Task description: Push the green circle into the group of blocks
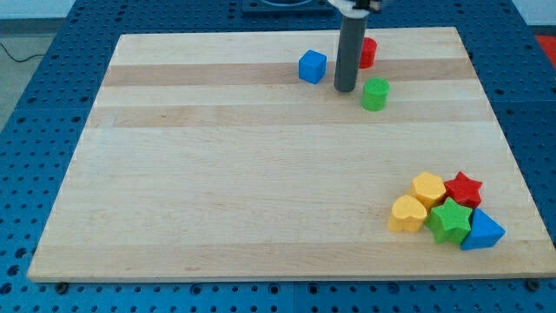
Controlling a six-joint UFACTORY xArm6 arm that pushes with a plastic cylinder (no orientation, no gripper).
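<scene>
jaws: none fitted, so no open or shut state applies; we end in a dark rod whose tip (345, 89) rests on the board (217, 174), with the green circle (374, 94) just beside it toward the view's right and slightly lower, contact not discernible. also entered: blue cube (312, 66) up-left of our tip, red cylinder (367, 52) partly behind the rod, and the group of blocks (445, 210) well apart toward the view's bottom right. step judged: early push, most of the way remaining; next move calls for our tip to settle up-left of the circle and drive it down-right.
</scene>
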